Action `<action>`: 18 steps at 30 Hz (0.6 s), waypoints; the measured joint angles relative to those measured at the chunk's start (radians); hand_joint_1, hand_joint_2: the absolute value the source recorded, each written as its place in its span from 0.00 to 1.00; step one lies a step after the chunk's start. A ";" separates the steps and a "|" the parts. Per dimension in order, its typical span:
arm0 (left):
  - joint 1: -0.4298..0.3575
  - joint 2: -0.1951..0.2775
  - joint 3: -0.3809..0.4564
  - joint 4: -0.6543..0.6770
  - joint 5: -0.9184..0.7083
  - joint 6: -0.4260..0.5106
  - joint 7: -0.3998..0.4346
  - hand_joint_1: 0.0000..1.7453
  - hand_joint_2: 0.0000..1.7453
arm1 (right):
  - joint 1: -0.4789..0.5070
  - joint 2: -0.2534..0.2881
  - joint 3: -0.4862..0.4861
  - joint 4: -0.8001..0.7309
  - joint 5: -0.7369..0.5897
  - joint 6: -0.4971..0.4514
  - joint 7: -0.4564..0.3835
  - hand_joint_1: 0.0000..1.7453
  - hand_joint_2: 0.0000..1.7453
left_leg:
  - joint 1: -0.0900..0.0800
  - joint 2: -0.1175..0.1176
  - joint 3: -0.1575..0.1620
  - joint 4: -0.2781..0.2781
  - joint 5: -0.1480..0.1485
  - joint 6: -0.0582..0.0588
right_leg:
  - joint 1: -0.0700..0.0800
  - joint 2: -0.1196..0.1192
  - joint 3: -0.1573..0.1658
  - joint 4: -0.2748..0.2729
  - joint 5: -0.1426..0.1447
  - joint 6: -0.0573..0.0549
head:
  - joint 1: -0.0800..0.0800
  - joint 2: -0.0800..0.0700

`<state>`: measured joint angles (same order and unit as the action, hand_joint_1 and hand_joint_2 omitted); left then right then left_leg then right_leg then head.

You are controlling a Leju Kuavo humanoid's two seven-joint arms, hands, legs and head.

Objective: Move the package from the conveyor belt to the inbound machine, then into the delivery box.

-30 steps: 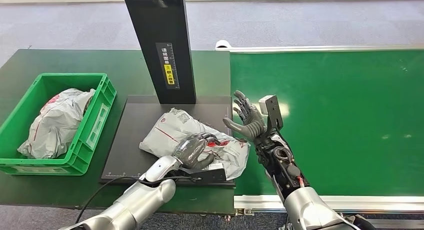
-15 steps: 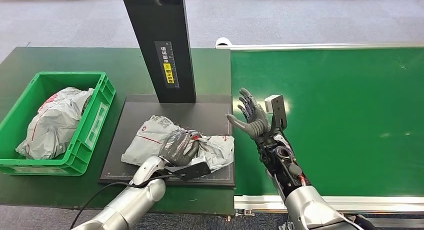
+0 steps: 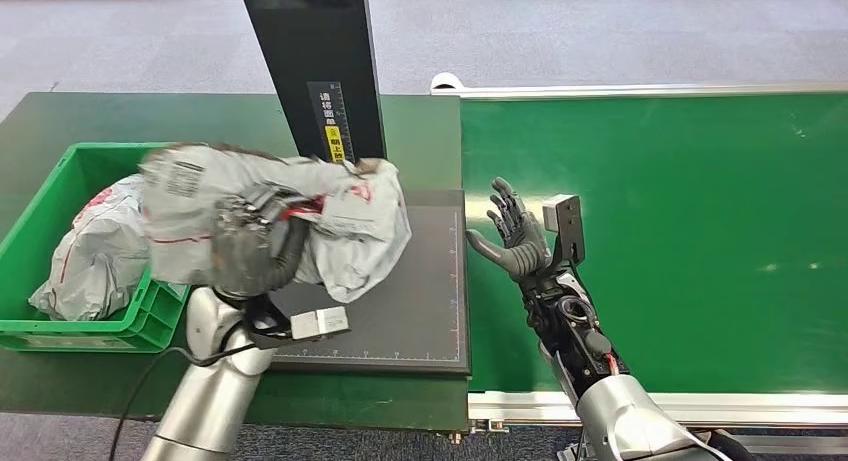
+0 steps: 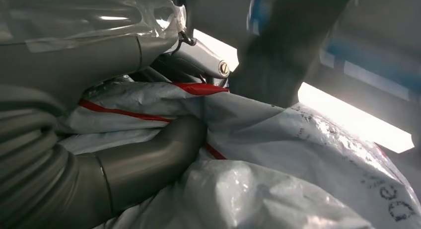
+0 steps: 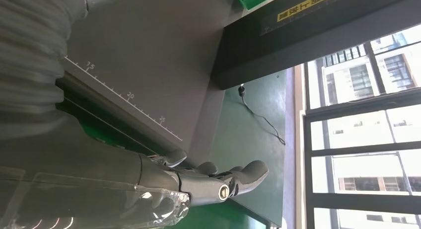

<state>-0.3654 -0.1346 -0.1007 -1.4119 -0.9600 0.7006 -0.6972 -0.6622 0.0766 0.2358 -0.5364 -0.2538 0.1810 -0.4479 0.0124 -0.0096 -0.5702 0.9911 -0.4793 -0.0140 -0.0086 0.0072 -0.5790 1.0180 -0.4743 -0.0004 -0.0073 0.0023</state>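
Observation:
My left hand (image 3: pixel 255 246) grips a grey plastic package (image 3: pixel 340 216) with red print and holds it lifted above the left part of the black machine platform (image 3: pixel 410 311), its far end reaching over the green box's (image 3: pixel 60 326) right rim. Up close, the thumb (image 4: pixel 149 162) presses into the crumpled package (image 4: pixel 278 154). My right hand (image 3: pixel 515 241) stands upright and open over the left edge of the green conveyor belt (image 3: pixel 680 231), holding nothing. Its fingers (image 5: pixel 213 179) are spread beside the platform (image 5: pixel 144 75).
The green box holds another grey package (image 3: pixel 95 246). A black column (image 3: pixel 310 71) with a yellow label rises from the back of the platform. The dark green table (image 3: pixel 100 121) carries the box and the machine. The belt's metal frame (image 3: pixel 700 406) runs along the front.
My left hand has lifted the package off the platform and swung it left toward the green box. The right hand has stayed in place, open.

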 joint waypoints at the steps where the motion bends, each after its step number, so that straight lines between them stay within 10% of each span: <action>1: 0.006 -0.006 0.039 -0.060 -0.027 0.000 0.000 1.00 1.00 | 0.002 -0.001 0.000 0.000 0.002 0.001 0.000 0.00 1.00 | 0.000 0.000 0.000 0.000 0.000 0.000 | 0.000 0.000 0.000 0.000 0.000 0.000 | 0.000 0.000; 15: -0.021 -0.022 0.456 -0.346 -0.266 -0.001 0.005 1.00 1.00 | 0.007 0.006 0.012 0.000 0.016 0.036 0.001 0.00 1.00 | 0.000 -0.001 0.000 0.000 0.000 0.000 | 0.000 0.000 0.000 0.000 0.000 0.000 | 0.000 0.000; 18: -0.054 0.006 0.513 -0.265 -0.391 -0.004 0.158 1.00 1.00 | 0.005 0.012 0.016 0.000 0.023 0.035 0.005 0.00 1.00 | 0.000 0.000 0.000 0.000 0.000 0.000 | 0.000 0.000 0.000 0.000 0.000 0.000 | 0.000 0.000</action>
<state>-0.4194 -0.1284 0.4119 -1.6774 -1.3510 0.6970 -0.5391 -0.6568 0.0886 0.2522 -0.5364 -0.2306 0.2165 -0.4428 0.0125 -0.0100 -0.5701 0.9908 -0.4790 -0.0143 -0.0085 0.0073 -0.5789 1.0181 -0.4743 -0.0006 -0.0069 0.0023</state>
